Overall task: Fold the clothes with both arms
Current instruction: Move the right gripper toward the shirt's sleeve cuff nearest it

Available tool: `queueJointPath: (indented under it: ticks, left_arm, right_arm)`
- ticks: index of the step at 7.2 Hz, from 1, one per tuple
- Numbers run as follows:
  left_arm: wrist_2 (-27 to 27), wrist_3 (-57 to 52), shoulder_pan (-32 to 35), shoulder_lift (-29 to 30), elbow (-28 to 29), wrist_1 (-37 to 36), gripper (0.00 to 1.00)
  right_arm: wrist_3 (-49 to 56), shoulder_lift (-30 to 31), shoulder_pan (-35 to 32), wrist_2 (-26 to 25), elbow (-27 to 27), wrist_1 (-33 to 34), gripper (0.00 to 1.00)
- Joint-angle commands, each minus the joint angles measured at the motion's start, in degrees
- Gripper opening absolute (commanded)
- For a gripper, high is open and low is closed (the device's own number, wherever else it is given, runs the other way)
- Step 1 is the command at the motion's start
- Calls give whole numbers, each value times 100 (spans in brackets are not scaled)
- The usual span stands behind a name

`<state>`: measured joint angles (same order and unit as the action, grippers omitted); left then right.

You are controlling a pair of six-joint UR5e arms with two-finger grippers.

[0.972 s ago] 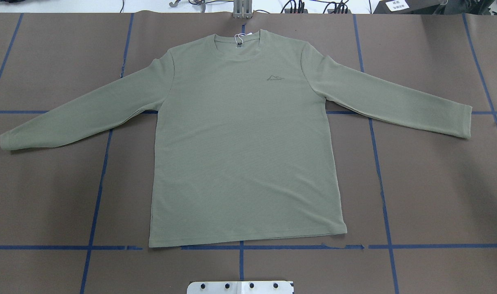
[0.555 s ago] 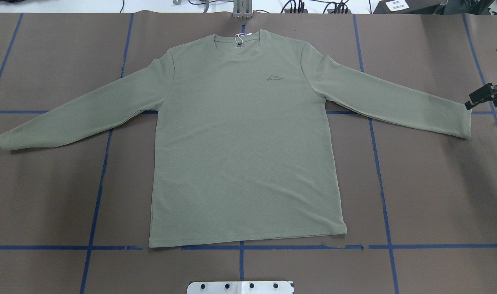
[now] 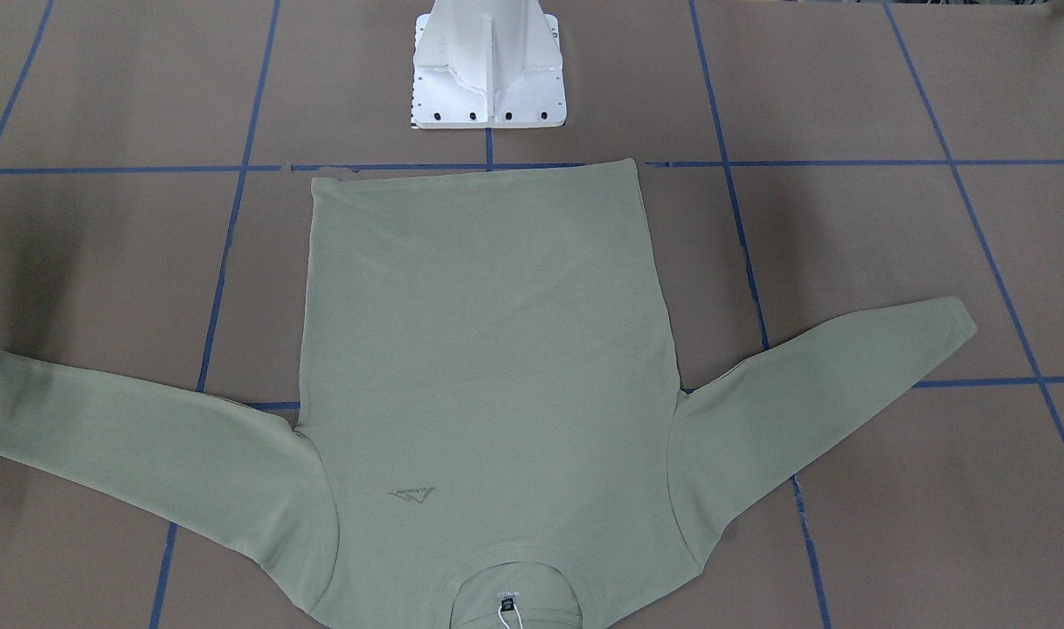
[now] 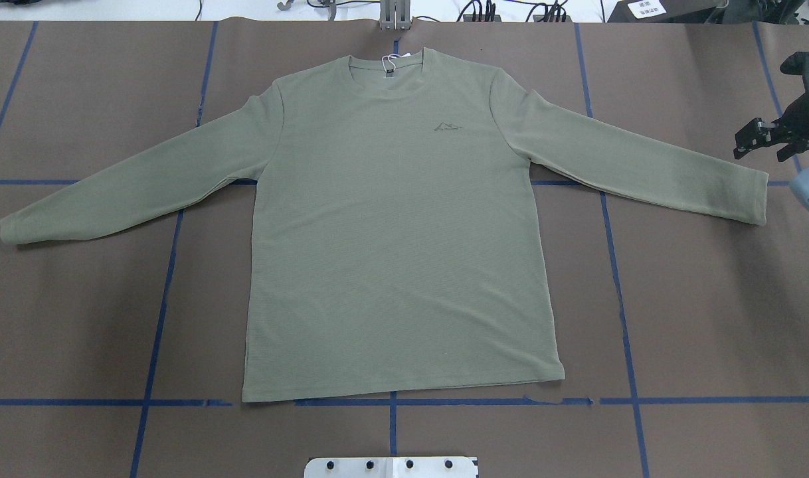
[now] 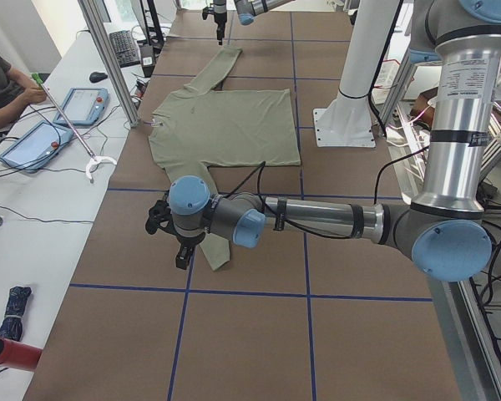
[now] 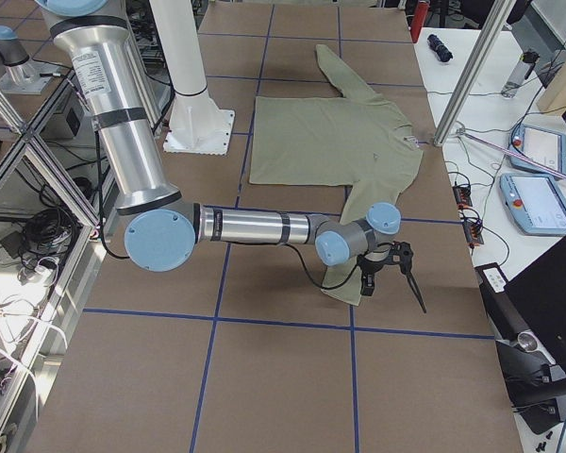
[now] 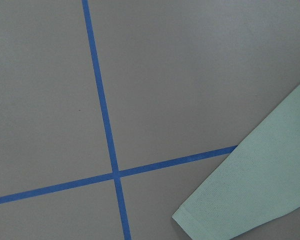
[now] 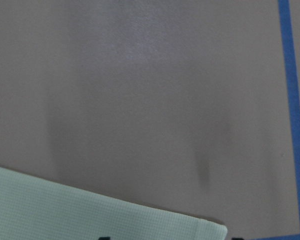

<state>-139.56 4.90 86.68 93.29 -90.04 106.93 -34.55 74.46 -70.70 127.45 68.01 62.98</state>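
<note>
The sage-green long-sleeved shirt [image 4: 391, 232] lies flat and face up on the brown table, sleeves spread, neck away from the robot. A white hang tag [image 4: 389, 63] sits at the collar. My right gripper [image 4: 766, 141] hovers just beyond the right sleeve's cuff [image 4: 753, 199], apart from it, open and empty; the exterior right view shows it [image 6: 391, 283] above that cuff. My left gripper [image 5: 174, 238] shows only in the exterior left view, over the left cuff [image 5: 217, 251]; it is open. The left wrist view shows that cuff [image 7: 250, 200] on bare table.
Blue tape lines [image 4: 159, 299] grid the brown table cover. The white pedestal base [image 3: 487, 70] stands at the robot's edge, near the shirt's hem. A bench with tablets [image 5: 88, 104], cables and a seated person [image 5: 0, 83] runs along the far side.
The right gripper has come into the overhead view from the right edge and moved inward and downward beside the right cuff. The shirt has not moved.
</note>
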Motion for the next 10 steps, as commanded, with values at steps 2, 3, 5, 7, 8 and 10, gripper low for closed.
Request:
queueJointPath:
  ticks: [2,3,5,7,8,10]
  left_arm:
    - [-10,-7,-2,5,-4,-5,100]
    - [-10,-7,-2,5,4,4,100]
    - [-10,-16,-2,-13,22,4,100]
    - [-10,-7,-2,-13,22,4,100]
    - [-10,-7,-2,-13,22,-5,100]
    - [-10,-7,-2,-21,22,4,100]
  right_arm:
    - [-790,200,47,-45,-218,-603,78]
    - [-790,183,56,-45,-262,-603,75]
    - [-790,174,65,-45,-341,-586,67]
    - [-790,156,91,-36,-481,-594,63]
    - [-781,156,100,-45,-517,-594,63]
    - [-790,165,109,-53,-526,-586,31]
